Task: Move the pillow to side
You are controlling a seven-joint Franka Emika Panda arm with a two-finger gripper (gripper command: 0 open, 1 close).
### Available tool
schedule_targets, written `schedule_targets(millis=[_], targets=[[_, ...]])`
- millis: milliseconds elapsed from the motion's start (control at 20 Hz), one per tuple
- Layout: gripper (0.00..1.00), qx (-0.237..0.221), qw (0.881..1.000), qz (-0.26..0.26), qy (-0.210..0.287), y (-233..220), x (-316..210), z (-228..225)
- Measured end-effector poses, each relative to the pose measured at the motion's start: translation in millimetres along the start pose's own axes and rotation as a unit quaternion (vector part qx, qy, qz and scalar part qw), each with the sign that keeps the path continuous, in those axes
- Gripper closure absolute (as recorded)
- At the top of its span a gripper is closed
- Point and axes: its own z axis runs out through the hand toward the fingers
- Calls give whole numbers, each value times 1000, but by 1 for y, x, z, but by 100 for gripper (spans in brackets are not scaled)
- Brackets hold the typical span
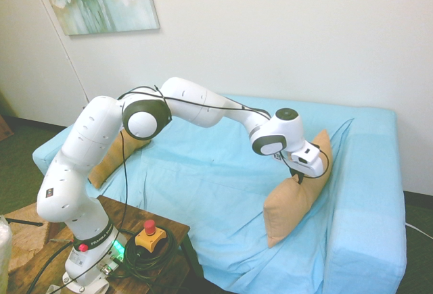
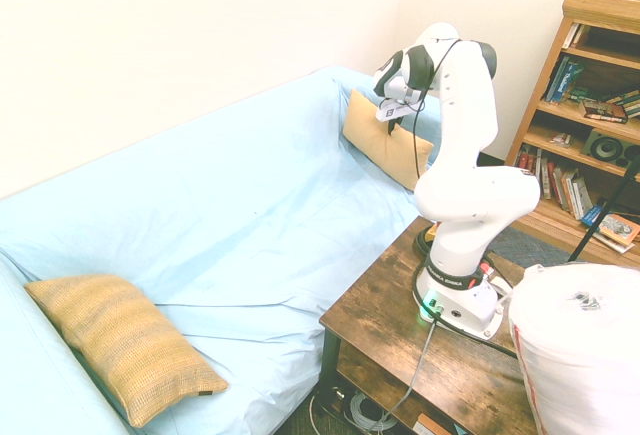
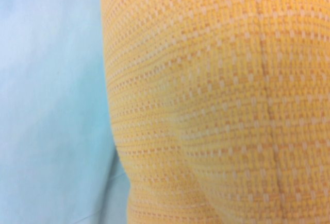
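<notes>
My fingers (image 1: 300,178) pinch the soft peach-orange ribbed pillow (image 1: 298,192), which is near the blue-draped boxy sofa armrest (image 1: 369,192).

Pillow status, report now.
Pincer at the pillow's upper edge, fingers hidden. Pillow held near the blue-draped armrest. Striped cushion at the sofa's far end, nothing in the way.

A sofa draped in light blue sheet (image 1: 223,186) carries a plain peach-orange ribbed pillow (image 1: 287,209) held near one armrest end (image 1: 369,192); a darker striped cushion (image 2: 125,345) lies at the opposite end.
</notes>
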Motion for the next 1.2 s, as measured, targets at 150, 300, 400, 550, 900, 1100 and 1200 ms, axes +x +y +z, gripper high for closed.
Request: schedule_targets(millis=[150, 300, 400, 550, 900, 1100, 1200], targets=[[0, 6, 1000, 29, 0, 12, 20, 2], [0, 8, 998, 56, -1, 23, 35, 4], [0, 11, 998, 68, -2, 30, 43, 4], [0, 20, 996, 91, -5, 42, 53, 3], [0, 25, 993, 112, 17, 60, 74, -16], [0, 31, 993, 108, 38, 55, 81, -41], [0, 35, 993, 100, 45, 44, 81, -56]])
